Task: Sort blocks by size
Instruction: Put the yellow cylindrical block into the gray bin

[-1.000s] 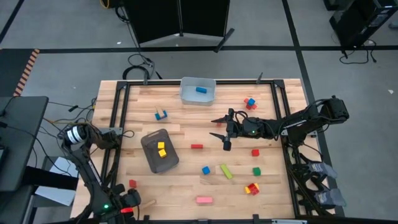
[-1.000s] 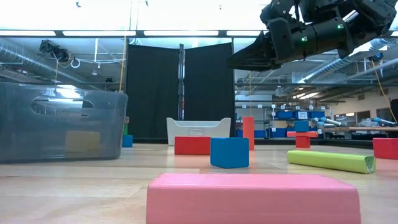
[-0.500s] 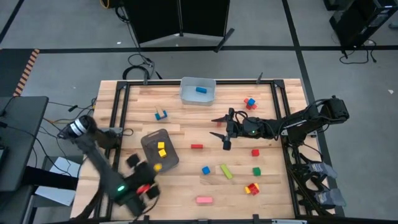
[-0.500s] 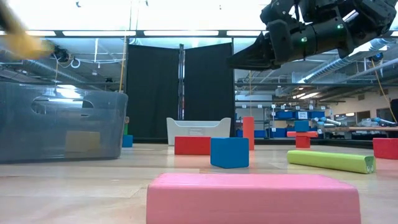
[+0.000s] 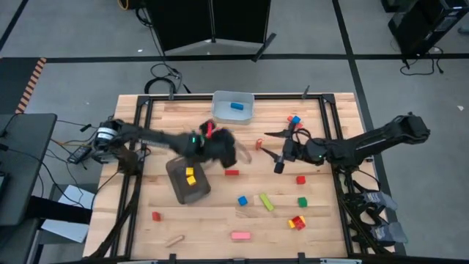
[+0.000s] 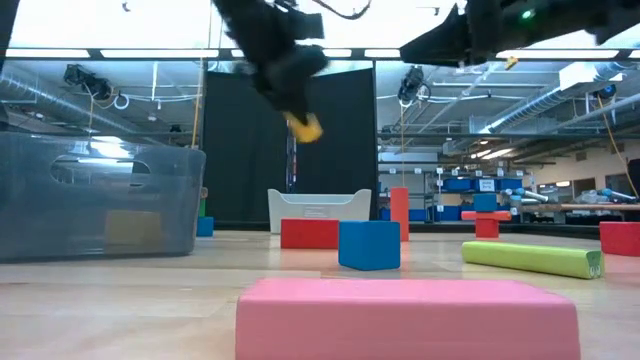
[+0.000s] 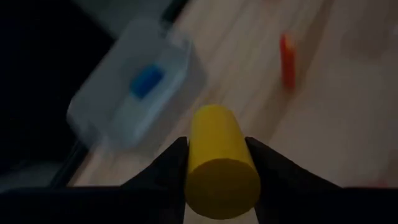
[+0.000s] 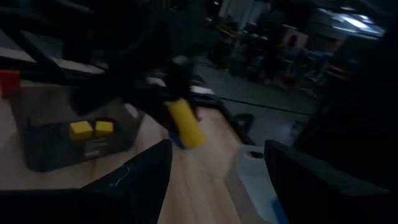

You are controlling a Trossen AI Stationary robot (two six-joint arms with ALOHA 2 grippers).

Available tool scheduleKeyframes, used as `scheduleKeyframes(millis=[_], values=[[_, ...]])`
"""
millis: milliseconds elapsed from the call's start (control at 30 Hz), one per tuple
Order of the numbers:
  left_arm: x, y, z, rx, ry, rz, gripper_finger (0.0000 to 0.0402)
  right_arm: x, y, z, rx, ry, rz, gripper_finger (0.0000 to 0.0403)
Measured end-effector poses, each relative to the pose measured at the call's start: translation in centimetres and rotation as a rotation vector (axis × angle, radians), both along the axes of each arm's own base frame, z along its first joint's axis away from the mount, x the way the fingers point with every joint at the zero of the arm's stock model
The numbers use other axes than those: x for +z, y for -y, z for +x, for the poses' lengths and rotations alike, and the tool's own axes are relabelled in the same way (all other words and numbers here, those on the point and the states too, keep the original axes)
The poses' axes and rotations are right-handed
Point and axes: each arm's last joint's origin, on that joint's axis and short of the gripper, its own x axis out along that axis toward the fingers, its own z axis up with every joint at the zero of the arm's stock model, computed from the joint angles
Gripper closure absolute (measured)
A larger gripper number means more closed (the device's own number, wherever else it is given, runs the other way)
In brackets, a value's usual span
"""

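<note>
My left gripper [image 5: 229,151] is above the middle of the table, shut on a yellow cylinder block [image 7: 217,155]. The block also shows in the low view [image 6: 305,127] and the right wrist view [image 8: 185,124]. My right gripper [image 5: 268,145] is open and empty, raised right of centre. The dark grey tray [image 5: 179,192] holds two yellow cubes [image 5: 190,176]. The light grey-blue bin [image 5: 220,110] at the far edge holds a blue block [image 5: 236,105]. Red, blue, green, pink and wood blocks lie loose on the table. My left gripper pinches the yellow cylinder's round sides [image 7: 194,155] between its two fingers [image 7: 171,168], which lie along it. The cylinder is lifted clear of the table. In the low view its free end [image 6: 310,130] sticks out below the fingers, slanting down.
On the table lie a red bar [image 5: 231,172], a blue cube [image 5: 242,199], a green bar [image 5: 265,202], a green cube [image 5: 302,202], a red cube [image 5: 300,179], a pink bar [image 5: 239,235] and a wood bar [image 5: 174,240]. A black frame [image 5: 330,125] edges it.
My left gripper has swung fast from the table's near left corner up and toward the far right, to above the middle, carrying the yellow cylinder. My right gripper has drawn back a little toward the table's right edge and stays open.
</note>
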Motion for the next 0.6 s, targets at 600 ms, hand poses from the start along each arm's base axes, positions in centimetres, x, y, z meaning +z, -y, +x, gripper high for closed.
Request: scheduleKeyframes(millis=[600], values=[[-1.5, -21.2, -1.9, 0.13, 0.279, -0.31, 0.0257, -0.1, 0.3, -1.9, -0.18, -0.064, 0.035, 0.0135]])
